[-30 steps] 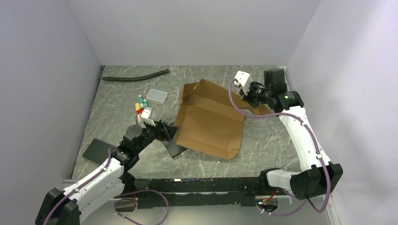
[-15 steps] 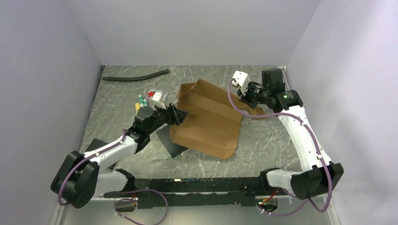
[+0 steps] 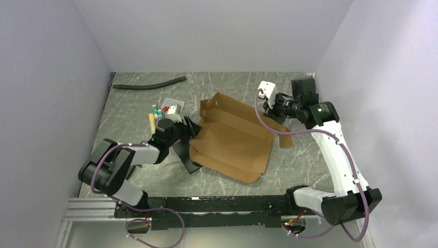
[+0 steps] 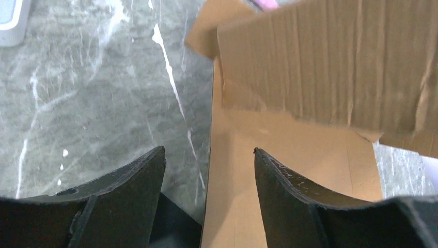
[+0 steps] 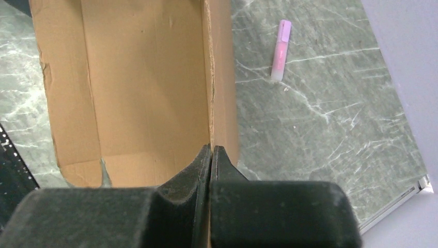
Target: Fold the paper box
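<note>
The paper box [image 3: 232,140] lies half-raised in the middle of the bench, a little toward the right edge. It sits skewed, with its creases, and as far as can be told its long axis, slanting from the far-left toward the near-right.

From overhead, the right gripper [image 3: 272,110] is only seen meeting the box's far-right flap. The right wrist view settles it: the right gripper [image 5: 212,151] is pressed fully together on the top edge of an upright cardboard wall [image 5: 139,88]. That view also shows a pink marker [image 5: 280,50] on the marble beyond the wall.

The left gripper [image 3: 190,127] is at the box's left edge. Its own camera shows the left gripper [image 4: 207,151] spread wide and holding nothing, with the edge of the flat panel running between the fingers and a raised flap [image 4: 335,67] ahead of them.

A black slab [image 3: 187,161] (partly under the box's near-left corner) shows from overhead and in the left wrist view.
</note>
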Controlling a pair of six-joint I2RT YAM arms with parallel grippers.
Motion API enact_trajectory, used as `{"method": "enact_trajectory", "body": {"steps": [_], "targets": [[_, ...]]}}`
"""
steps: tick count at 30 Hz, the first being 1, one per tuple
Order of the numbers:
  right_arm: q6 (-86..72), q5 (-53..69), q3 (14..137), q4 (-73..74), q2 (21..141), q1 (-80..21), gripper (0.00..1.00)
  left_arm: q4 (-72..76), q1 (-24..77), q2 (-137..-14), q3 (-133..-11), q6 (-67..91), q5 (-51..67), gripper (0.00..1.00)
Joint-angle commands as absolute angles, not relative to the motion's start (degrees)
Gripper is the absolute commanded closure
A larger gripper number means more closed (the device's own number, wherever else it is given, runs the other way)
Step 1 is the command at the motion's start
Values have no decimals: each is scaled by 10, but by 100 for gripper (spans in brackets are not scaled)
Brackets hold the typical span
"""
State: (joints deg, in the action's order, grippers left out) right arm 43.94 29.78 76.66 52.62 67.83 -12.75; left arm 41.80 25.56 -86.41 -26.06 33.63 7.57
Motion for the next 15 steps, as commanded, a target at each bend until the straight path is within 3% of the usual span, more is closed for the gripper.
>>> {"method": "enact_trajectory", "body": {"steps": [1, 7, 15], "targets": [[450, 325, 814, 559, 672, -127, 100, 512, 243, -877, -276, 336, 88, 30], [446, 331, 835, 579, 657, -127, 100, 619, 227, -911, -268, 351, 176, 22], [436, 347, 856, 603, 659, -127, 100, 723, 218, -962, -269, 399, 222, 21]]}}
